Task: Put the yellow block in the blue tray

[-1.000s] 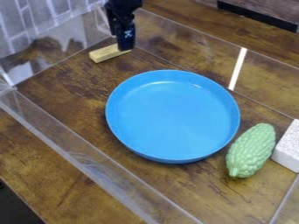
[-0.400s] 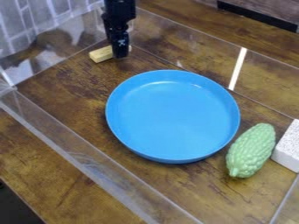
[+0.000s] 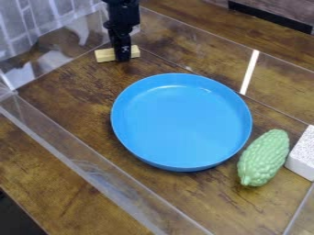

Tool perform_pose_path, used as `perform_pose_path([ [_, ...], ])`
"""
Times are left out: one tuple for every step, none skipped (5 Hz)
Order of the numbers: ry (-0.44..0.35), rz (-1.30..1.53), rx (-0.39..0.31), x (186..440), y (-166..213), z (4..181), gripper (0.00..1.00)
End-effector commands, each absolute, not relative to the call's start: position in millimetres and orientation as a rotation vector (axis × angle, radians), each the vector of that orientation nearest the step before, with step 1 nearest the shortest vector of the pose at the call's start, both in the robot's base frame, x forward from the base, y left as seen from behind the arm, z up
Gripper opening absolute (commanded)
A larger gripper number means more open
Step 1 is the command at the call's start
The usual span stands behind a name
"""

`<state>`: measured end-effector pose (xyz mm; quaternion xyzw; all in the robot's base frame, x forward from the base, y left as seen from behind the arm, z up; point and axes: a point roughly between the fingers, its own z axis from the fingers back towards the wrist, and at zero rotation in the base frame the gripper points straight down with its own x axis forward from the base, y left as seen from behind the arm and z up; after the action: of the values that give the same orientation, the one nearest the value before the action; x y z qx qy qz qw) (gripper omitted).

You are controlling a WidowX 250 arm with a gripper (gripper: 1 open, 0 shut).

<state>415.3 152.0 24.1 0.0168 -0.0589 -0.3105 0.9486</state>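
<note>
The yellow block [image 3: 106, 55] is a small pale wooden bar lying flat on the dark wooden tabletop at the upper left. My black gripper [image 3: 120, 53] points straight down onto its middle, hiding that part; the bar's ends stick out on either side of the fingers. How far the jaws have shut on the bar is not clear from this view. The blue tray [image 3: 182, 121], a large round shallow dish with nothing in it, sits at the centre of the table, down and to the right of the block.
A bumpy green oval thing [image 3: 263, 158] lies by the tray's lower right rim, with a white spongy block [image 3: 303, 152] just beyond it. A thin white strip [image 3: 251, 72] lies at the upper right. Clear plastic walls [image 3: 73, 138] border the table.
The gripper has shifted left and sunk, from the block's right end to down over its middle. The block has turned a little and now lies more nearly level across the view.
</note>
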Motion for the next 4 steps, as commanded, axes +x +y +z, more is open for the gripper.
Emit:
perform_pose_path([
  [-0.175,-0.623,0.095,415,158,64.7,0.0],
  [-0.179,-0.625,0.107,411,156,74.2,0.0],
  [-0.182,-0.628,0.118,408,154,83.2,0.0],
  [-0.186,-0.628,0.133,404,152,94.4,0.0],
])
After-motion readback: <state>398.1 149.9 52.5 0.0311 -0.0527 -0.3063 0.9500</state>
